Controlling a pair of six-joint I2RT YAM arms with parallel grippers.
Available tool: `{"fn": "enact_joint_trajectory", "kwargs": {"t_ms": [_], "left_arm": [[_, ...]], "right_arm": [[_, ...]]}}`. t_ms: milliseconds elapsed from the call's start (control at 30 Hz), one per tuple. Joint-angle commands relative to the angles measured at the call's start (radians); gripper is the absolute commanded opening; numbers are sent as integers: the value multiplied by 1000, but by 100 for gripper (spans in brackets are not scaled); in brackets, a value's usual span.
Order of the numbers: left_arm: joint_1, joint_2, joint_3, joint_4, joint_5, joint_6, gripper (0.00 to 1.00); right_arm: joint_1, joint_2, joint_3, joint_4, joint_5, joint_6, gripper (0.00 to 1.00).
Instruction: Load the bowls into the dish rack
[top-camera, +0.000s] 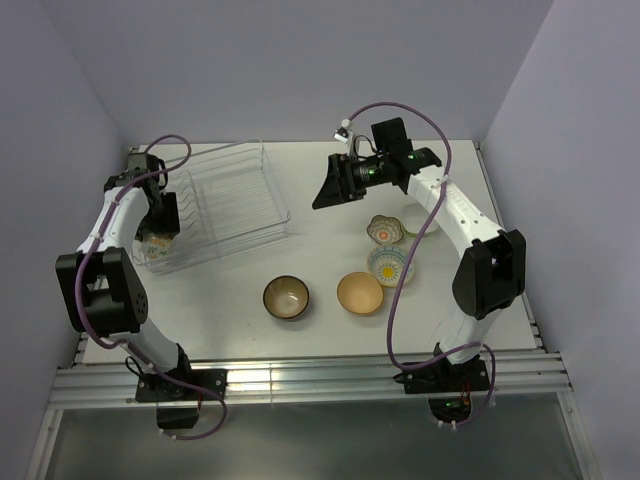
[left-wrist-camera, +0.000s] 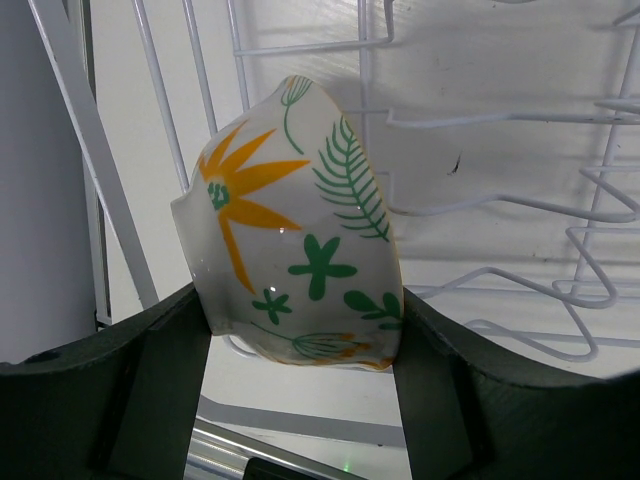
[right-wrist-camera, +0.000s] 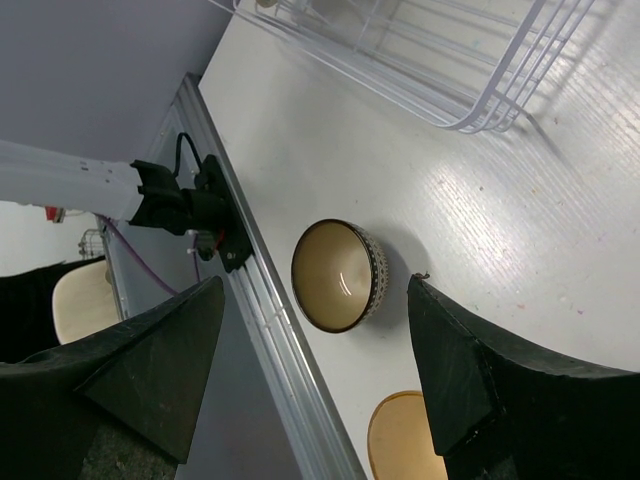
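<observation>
At the lower middle of the top view, the dark brown bowl (top-camera: 287, 297) and the tan-orange bowl (top-camera: 360, 293) sit upright side by side, apart, on the white table (top-camera: 330, 338). Just right of them and a little higher in the frame stands the blue-green patterned bowl (top-camera: 389, 265), and the small scalloped bowl (top-camera: 385, 231) is close above it. At the left edge of the frame the left gripper (top-camera: 160, 232) clasps the flowered bowl (left-wrist-camera: 290, 250) across its outer walls. The bowl is tipped on its side and held at the left end of the dish rack (top-camera: 235, 195), just over the wire floor, and I cannot tell whether it touches the wires. Upper centre, the right gripper (top-camera: 328, 190) hangs above bare table with its fingers spread and nothing between them. Its own camera looks down at the dark brown bowl. The bowls look like glazed ceramic, so they are probably rigid, fairly light, slick and easy to chip. A safer hold is likely across the rim, with one finger inside and one outside, and each bowl should be eased onto the wires instead of dropped.
</observation>
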Motion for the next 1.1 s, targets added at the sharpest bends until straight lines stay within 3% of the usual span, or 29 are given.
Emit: {"fn": "enact_joint_trajectory", "kwargs": {"t_ms": [0, 100, 333, 467, 600, 633, 667, 733, 1067], "left_arm": [[2, 22, 38, 25, -32, -13, 7], [2, 33, 37, 27, -26, -16, 14], [3, 45, 34, 27, -11, -24, 50], [0, 39, 32, 24, 0, -25, 62], [2, 36, 34, 19, 5, -25, 66], [2, 35, 34, 18, 6, -27, 79], [2, 35, 34, 18, 9, -25, 80], [2, 29, 34, 18, 11, -24, 99], [0, -1, 54, 9, 64, -28, 99]], "right_arm": [[-9, -25, -7, 4, -2, -21, 81], [-9, -26, -7, -1, 2, -22, 81], [-10, -23, 1, -9, 12, -27, 83], [-12, -25, -2, -10, 13, -29, 84], [-12, -26, -5, -13, 12, -30, 84], [-10, -23, -5, -13, 13, -30, 84], [-10, -23, -5, -13, 13, -29, 84], [-10, -23, -5, -10, 10, -27, 84], [-10, -23, -5, -9, 4, -24, 84]]}}
